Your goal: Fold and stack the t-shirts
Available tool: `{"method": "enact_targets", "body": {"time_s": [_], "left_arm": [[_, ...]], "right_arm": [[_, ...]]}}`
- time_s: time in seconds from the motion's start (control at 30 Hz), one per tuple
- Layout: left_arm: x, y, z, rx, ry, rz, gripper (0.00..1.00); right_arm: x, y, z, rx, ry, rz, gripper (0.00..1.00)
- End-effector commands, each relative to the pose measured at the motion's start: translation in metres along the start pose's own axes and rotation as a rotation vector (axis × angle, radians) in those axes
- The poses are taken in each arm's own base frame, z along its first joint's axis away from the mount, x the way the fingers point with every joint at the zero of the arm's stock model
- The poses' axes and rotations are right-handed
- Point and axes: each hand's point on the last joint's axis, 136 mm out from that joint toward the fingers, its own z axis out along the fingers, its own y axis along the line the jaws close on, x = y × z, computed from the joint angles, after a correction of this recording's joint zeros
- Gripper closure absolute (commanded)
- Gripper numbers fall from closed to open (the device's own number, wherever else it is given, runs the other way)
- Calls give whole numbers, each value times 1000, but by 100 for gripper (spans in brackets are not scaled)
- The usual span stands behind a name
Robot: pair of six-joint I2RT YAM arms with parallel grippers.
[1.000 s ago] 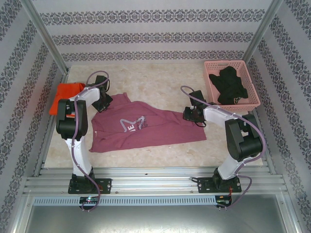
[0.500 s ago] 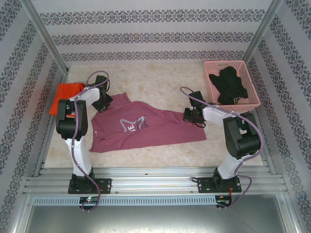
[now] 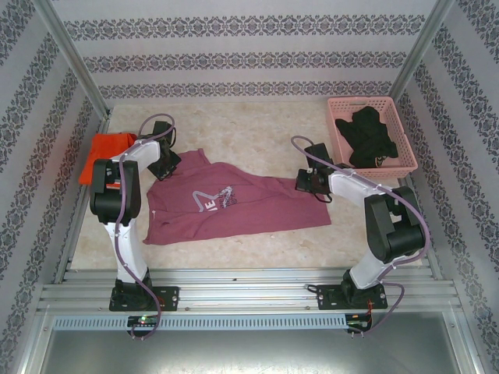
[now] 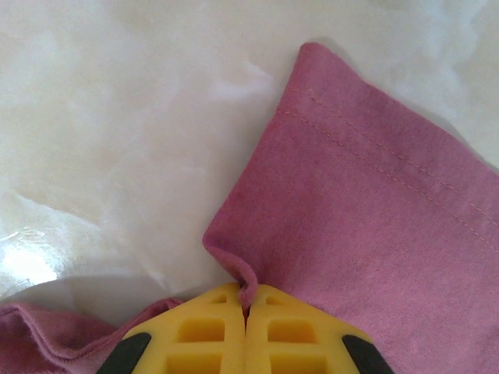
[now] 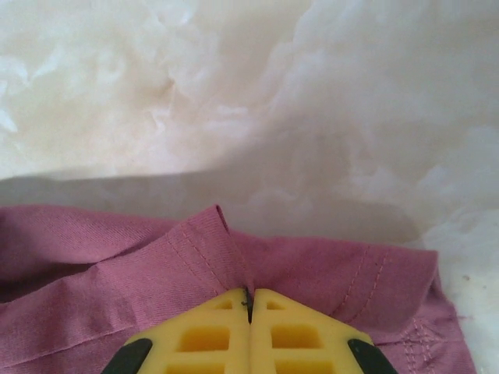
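Maroon t-shirt [image 3: 234,204]: lies partly folded at the centre of the table [image 3: 257,128]. Its far-left edge is clamped in the left gripper [image 4: 248,302] and its far-right edge in the right gripper [image 5: 249,302].
Orange t-shirt [image 3: 105,148]: set compactly at far left.
Folding and stacking are judged outstanding.

Left arm [image 3: 117,199] and right arm [image 3: 390,226]: white links, black joints.
A purplish cable loops along each arm behind the jaws; the left gripper [image 4: 247,304] and right gripper [image 5: 249,304] have yellow fingers [image 4: 199,335] with square moulded pockets, black at the outer edges.
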Motion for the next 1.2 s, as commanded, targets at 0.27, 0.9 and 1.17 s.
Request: {"method": "enact_targets", "body": {"time_s": [0.27, 0.9, 1.17], "left_arm": [[-11, -1, -9, 19, -26, 0, 100], [-13, 0, -9, 20, -26, 3, 100], [-11, 3, -7, 23, -19, -2, 100]], "right_arm": [[-37, 8, -7, -2, -89, -19, 100], [-94, 8, 1, -83, -185, 79, 97], [-52, -8, 8, -54, -83, 67, 68]]}}
